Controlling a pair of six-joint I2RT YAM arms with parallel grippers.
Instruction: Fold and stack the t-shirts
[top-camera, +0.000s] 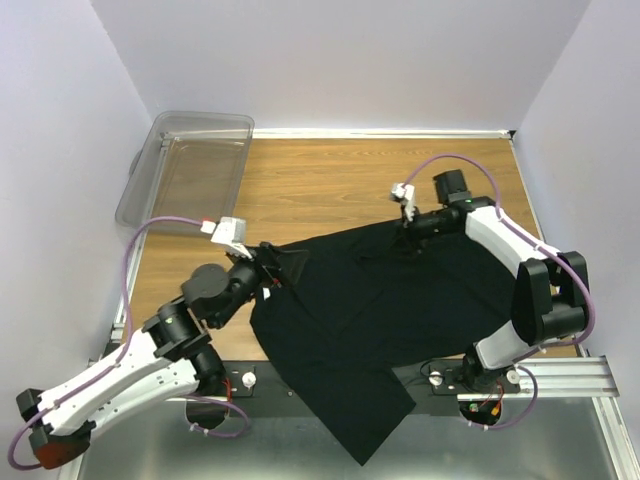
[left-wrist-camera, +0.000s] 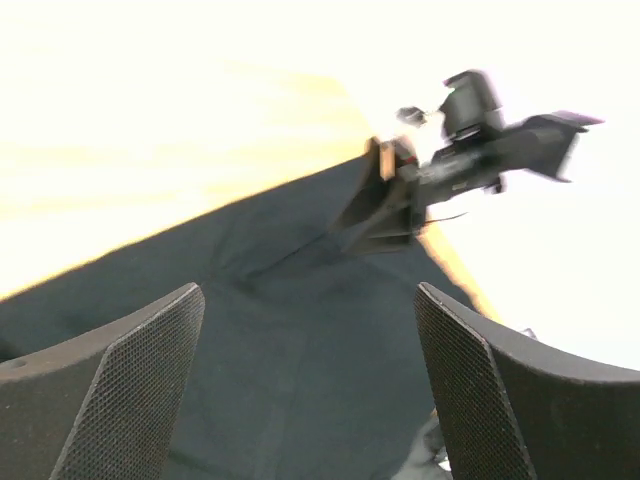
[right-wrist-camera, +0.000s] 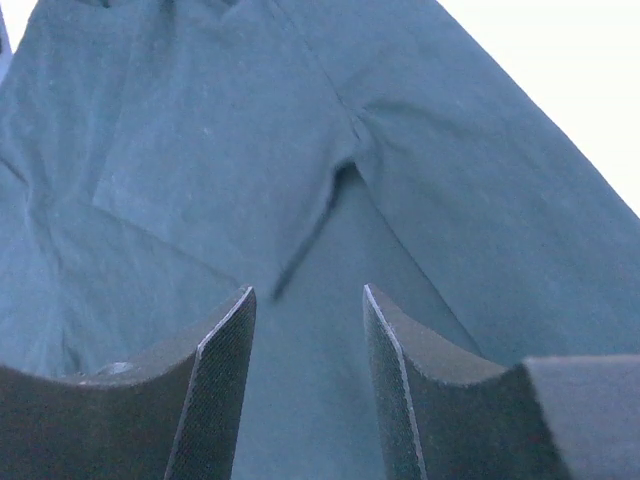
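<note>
T-shirt (top-camera: 380, 300), black and short-sleeved, lies spread but rumpled across the near half of the wooden table (top-camera: 330, 190). Its lower part spills over the table's near edge, between the two arm bases. The cloth shows soft folds, and in the right wrist view (right-wrist-camera: 200, 150) a seam and a dark crease run through it.

At the table's left side, the left gripper (top-camera: 272, 267) sits by the edge of the shirt. In its own view its fingers (left-wrist-camera: 140, 380) stand wide apart with nothing between them, and only the dark cloth (left-wrist-camera: 300, 330) lies below.

Toward the table's far right, the right gripper (top-camera: 405, 237) points down at the far edge of the shirt. Its fingers (right-wrist-camera: 215, 390) are parted by a moderate gap, and no cloth is pinched in that gap. The left wrist camera also catches this gripper (left-wrist-camera: 400, 200), low over the cloth.

A clear plastic bin (top-camera: 185, 170) rests at the table's far left corner, well apart from the shirt.
</note>
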